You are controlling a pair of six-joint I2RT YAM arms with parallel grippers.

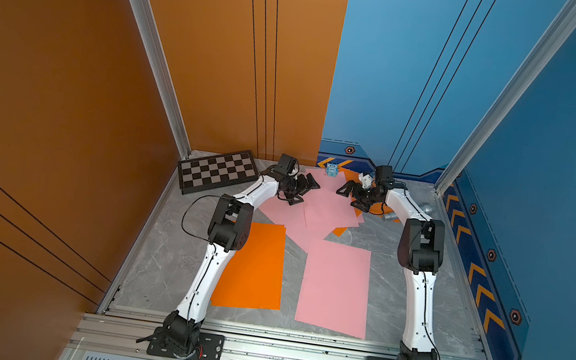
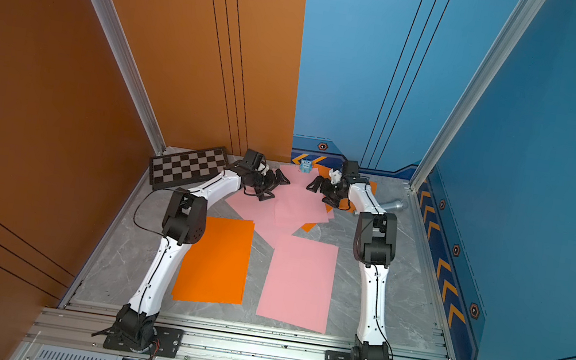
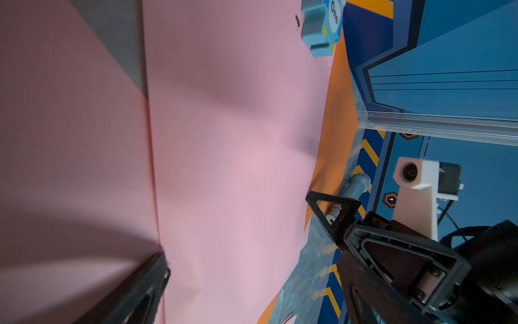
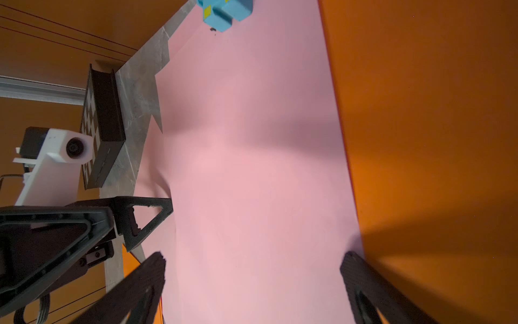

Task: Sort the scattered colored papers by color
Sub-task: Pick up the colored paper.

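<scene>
Paper lies sorted only in part on the grey surface [image 1: 386, 309]. An orange sheet [image 1: 255, 264] sits by the left arm, with a pink sheet [image 1: 334, 287] beside it but apart. A mixed heap [image 1: 324, 213] lies farther back. Low over the heap, the left hand [image 1: 304, 192] and right hand [image 1: 349, 197] gape wide, holding nothing.

On the grey marbled tabletop [image 1: 396, 299], a flat orange paper sheet [image 1: 258, 268] is lying near and left, with a flat pink paper sheet [image 1: 334, 287] lying to its right, apart from it. Just behind them, at far centre, a heap of overlapping pink sheets [image 1: 324, 213] is resting on orange sheets [image 1: 376, 210] that are poking out at its right. A black-and-grey checkered board [image 1: 217, 171] is sitting far left. A small blue toy robot [image 1: 332, 170] is standing at the heap's far edge, and a grey metal cylinder [image 1: 427, 209] is lying far right.
</scene>
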